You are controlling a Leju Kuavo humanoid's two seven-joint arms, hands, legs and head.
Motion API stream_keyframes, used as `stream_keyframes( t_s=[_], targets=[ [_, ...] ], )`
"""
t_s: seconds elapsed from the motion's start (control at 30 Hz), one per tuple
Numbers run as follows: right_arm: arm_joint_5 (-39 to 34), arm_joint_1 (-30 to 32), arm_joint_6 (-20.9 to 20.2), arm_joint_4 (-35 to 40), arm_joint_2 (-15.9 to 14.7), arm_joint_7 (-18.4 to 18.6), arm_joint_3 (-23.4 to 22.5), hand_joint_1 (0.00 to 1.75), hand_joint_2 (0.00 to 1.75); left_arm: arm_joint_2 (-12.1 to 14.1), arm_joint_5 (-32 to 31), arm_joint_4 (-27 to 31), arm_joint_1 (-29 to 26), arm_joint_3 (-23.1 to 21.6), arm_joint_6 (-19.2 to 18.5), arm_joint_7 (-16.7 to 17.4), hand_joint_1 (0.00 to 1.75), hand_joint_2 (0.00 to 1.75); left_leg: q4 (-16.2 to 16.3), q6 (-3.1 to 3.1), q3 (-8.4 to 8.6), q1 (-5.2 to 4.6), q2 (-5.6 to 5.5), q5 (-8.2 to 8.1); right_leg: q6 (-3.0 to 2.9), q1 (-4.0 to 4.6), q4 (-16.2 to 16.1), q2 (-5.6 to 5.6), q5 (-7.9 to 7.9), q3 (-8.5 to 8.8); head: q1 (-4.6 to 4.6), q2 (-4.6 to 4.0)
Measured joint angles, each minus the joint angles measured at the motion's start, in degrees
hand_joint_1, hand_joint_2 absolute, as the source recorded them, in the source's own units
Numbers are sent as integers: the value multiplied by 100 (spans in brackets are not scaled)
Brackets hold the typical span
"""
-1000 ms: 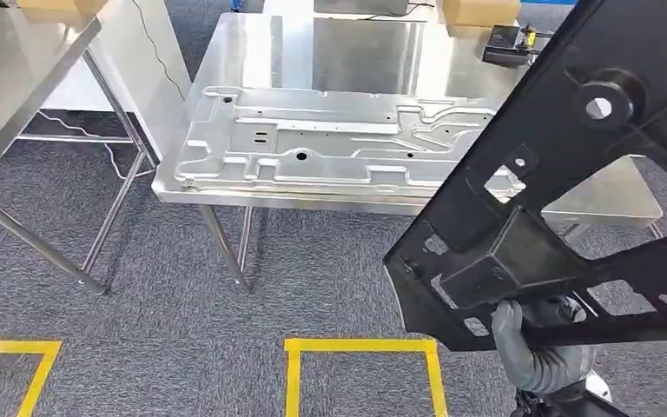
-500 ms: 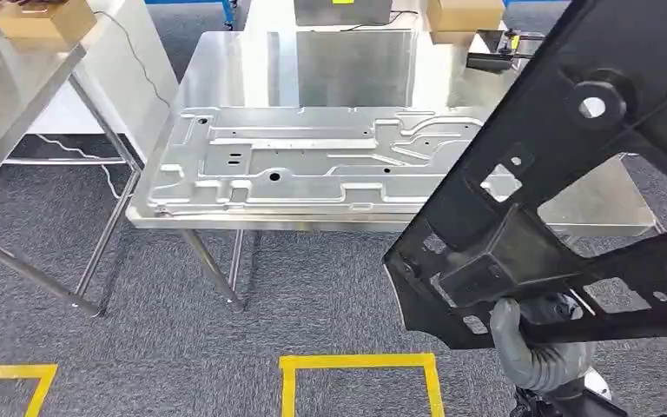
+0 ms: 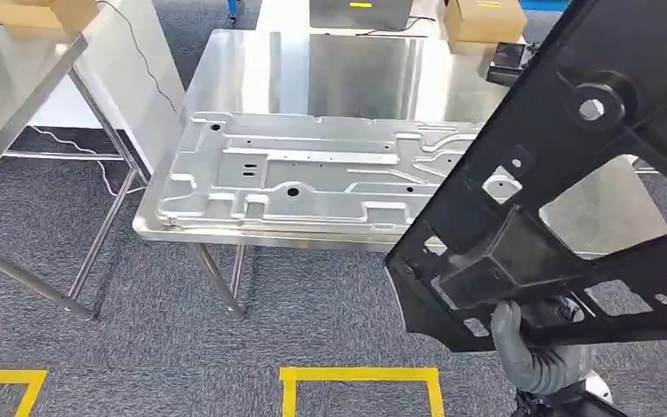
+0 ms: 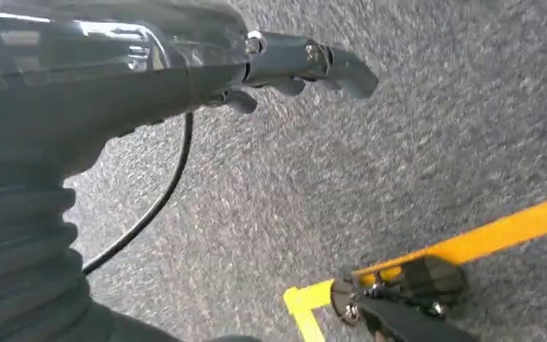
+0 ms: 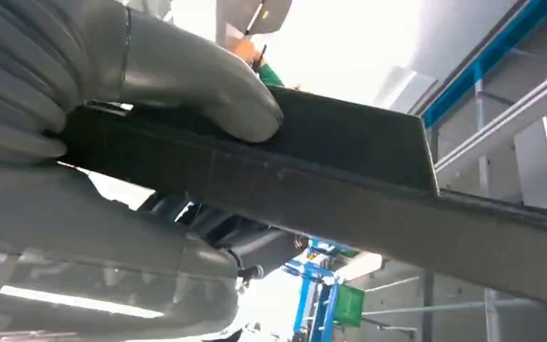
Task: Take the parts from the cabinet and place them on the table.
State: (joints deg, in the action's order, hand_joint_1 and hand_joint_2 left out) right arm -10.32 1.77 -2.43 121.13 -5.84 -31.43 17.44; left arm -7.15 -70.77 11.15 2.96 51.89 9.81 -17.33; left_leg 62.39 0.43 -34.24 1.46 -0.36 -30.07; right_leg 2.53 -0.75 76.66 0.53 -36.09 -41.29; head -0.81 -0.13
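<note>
A large black plastic frame part (image 3: 564, 182) with cut-outs and a round boss stands tilted at the right of the head view. My right hand (image 3: 534, 347) grips its lower edge from below. In the right wrist view the grey thumb (image 5: 206, 85) presses on the black part's edge (image 5: 342, 185). A stamped silver metal panel (image 3: 313, 169) lies flat on the steel table (image 3: 347, 69) ahead. My left hand (image 4: 285, 64) hangs over the carpet with its fingers apart and nothing in them.
A second steel table (image 3: 9, 78) stands at the left, with a cardboard box (image 3: 48, 10) on it. More boxes (image 3: 485, 17) sit at the far edge of the main table. Yellow tape squares (image 3: 360, 378) mark the grey carpet in front.
The whole view has shifted as the camera moved: the table now sits a little lower and nearer in the picture. The black part stays held the same way in my right hand.
</note>
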Motion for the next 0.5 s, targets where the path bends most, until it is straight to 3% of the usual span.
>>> stream_keyframes(
  t_s=[0.03, 0.1, 0.13, 0.17, 0.2, 0.27, 0.33, 0.4, 0.47, 0.5],
  targets=[
    [0, -1, 2, 0, -2, 0, -2, 175, 175, 0, -2, 0, 0, 0, 2, 15, 0, 175, 0, -8, 59, 7, -11, -43, 6, 0, -266, -1, 264, 48, 4, 0],
    [0, -4, 0, 0, -4, 0, -2, 175, 175, -2, -2, 2, 4, 0, 2, 22, 0, 175, -2, -54, 207, 30, -23, -140, -9, 0, -1207, -9, 963, 347, 20, 0],
    [-2, -6, 0, -2, -8, 0, -4, 175, 175, 0, -4, 0, 2, 2, 2, 39, 0, 175, -25, -85, 250, 34, -27, -172, -8, 6, -1368, -19, 982, 396, 33, 0],
    [-2, -11, 0, -4, -9, 7, -2, 175, 175, 0, -4, 2, 11, 4, 2, 46, 0, 175, -23, -108, 239, 15, -33, -184, -40, 56, -1554, -45, 774, 328, 50, 0],
    [-4, -6, 0, -2, -13, 2, -4, 175, 175, 0, -4, 4, 22, 4, 4, 57, 0, 175, -80, -153, 246, -4, -26, -205, -71, 62, -1532, -42, 878, 392, 72, 0],
    [-9, 4, 0, -2, -17, 11, -2, 175, 175, 0, -9, 2, 1, 4, 4, 70, 0, 175, -123, -232, 380, -37, -20, -179, -144, 20, -1573, -22, 880, 461, 50, 0],
    [-9, -4, -2, 0, -15, 4, 0, 175, 175, 2, -9, 4, 22, 7, 4, 70, 0, 175, 39, -263, 387, -23, -14, -254, -208, -16, -1614, -14, 845, 614, 27, 0],
    [-9, -11, -7, 0, -15, 9, -2, 175, 175, 2, -11, 2, 30, 7, 2, 68, 0, 175, 769, -257, -5, -30, -12, -525, -279, -6, -1614, -24, 772, 697, -29, 0],
    [-15, 7, -7, 0, -15, 9, 0, 175, 175, 4, -9, 2, 6, 11, 4, 70, 0, 175, 1529, -262, -488, -54, -13, -829, -306, 20, -1613, -18, 705, 770, -55, 0],
    [-15, 18, -7, -2, -17, 9, 0, 175, 175, 4, -9, 2, 0, 18, 4, 70, 0, 175, 1608, -247, -617, -60, -13, -757, -308, 28, -1613, -8, 670, 820, -83, 0]
  ],
)
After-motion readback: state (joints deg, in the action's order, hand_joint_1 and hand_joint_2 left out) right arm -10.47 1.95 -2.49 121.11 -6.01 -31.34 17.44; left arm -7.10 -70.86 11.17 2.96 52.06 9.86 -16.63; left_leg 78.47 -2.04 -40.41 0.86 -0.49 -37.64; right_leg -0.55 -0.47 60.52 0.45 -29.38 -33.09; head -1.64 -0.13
